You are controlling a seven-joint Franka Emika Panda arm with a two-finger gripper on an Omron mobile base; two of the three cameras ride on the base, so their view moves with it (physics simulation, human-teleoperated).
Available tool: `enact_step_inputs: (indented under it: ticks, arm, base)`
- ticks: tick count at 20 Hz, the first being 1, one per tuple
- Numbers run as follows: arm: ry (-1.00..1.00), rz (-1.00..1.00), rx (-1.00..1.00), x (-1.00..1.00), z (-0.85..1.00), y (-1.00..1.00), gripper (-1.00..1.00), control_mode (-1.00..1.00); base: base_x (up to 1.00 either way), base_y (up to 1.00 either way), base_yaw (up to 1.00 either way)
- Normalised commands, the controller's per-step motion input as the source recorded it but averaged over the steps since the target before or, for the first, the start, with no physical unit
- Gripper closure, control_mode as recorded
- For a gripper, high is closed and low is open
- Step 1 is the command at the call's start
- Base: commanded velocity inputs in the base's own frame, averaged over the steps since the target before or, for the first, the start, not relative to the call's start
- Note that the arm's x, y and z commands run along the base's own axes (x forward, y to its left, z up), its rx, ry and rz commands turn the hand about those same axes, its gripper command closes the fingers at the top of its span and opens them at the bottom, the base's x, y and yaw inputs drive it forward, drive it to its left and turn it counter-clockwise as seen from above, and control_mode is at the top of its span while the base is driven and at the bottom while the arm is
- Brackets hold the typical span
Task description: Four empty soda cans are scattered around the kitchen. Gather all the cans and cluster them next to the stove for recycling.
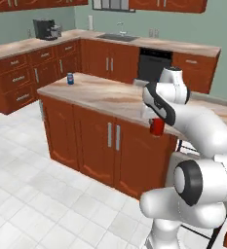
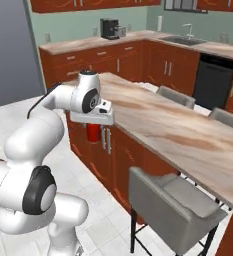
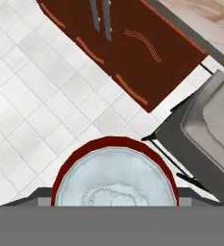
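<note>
I see the gripper (image 1: 157, 121) pinching a red soda can (image 1: 157, 127) upright, held in the air beside the island counter (image 1: 100, 95) edge above the tiled floor (image 1: 27, 194), blue soda can (image 1: 70, 79) standing on the island's far corner, grey chair (image 2: 173, 197) nearby.

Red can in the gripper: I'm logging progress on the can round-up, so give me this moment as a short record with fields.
held item: red can, hanging under the gripper beside the island cabinets
gripper: shut on the red can
can top: silver, facing the hand camera
other can: blue can upright on the island counter
below hand: white tiled floor, grey chair
</note>
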Motion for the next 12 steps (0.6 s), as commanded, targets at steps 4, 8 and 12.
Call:
enact_step_inputs:
  ticks: [4, 8, 12]
  arm:
    - [0.00, 0.00, 0.00, 0.00, 0.00, 0.00, 1.00, 1.00]
    - [0.00, 0.00, 0.00, 0.00, 0.00, 0.00, 1.00, 1.00]
    - [0.00, 0.00, 0.00, 0.00, 0.00, 0.00, 1.00, 1.00]
  base:
    - [0.36, 0.10, 0.67]
    - [0.36, 0.06, 0.67]
    - [0.45, 0.01, 0.66]
